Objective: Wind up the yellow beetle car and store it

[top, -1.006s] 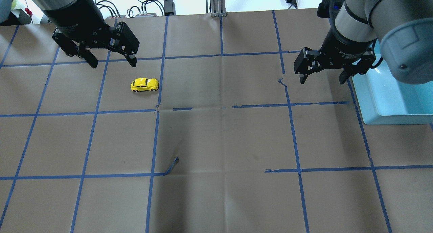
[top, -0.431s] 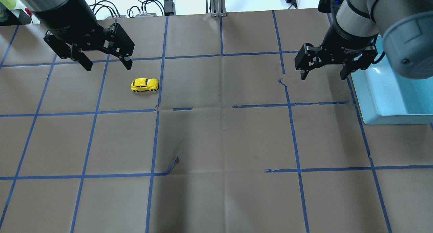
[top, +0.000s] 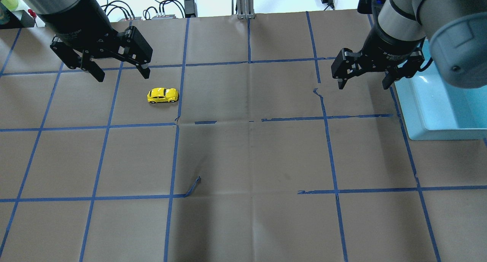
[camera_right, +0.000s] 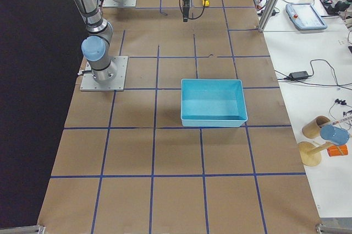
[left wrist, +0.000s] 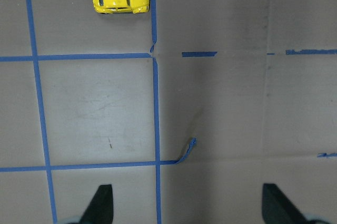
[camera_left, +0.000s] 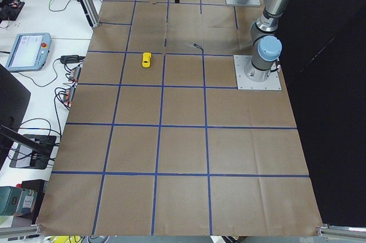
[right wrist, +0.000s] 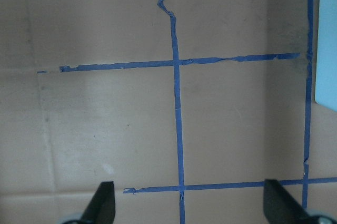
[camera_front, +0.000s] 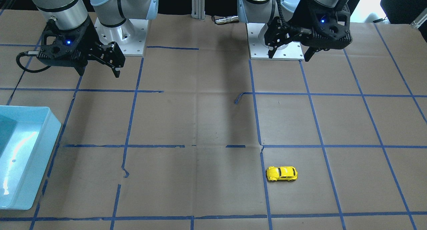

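Observation:
The yellow beetle car (top: 163, 95) stands on its wheels on the brown paper table, left of centre in the overhead view. It also shows in the front-facing view (camera_front: 282, 173), the left wrist view (left wrist: 121, 0) and the exterior left view (camera_left: 147, 59). My left gripper (top: 121, 74) hangs open and empty above the table, behind and left of the car. My right gripper (top: 363, 84) hangs open and empty at the right, beside the light blue bin (top: 441, 106). In the front-facing view the left gripper (camera_front: 289, 54) is at upper right and the right gripper (camera_front: 99, 73) at upper left.
The light blue bin stands at the table's right side, seen whole in the exterior right view (camera_right: 213, 102). Blue tape lines form a grid on the paper, with a loose curl of tape (top: 193, 186) near the middle. Cables and power bricks (top: 190, 5) lie beyond the far edge.
The left gripper has barely moved. The right gripper has shifted a little backward. The car has not moved.

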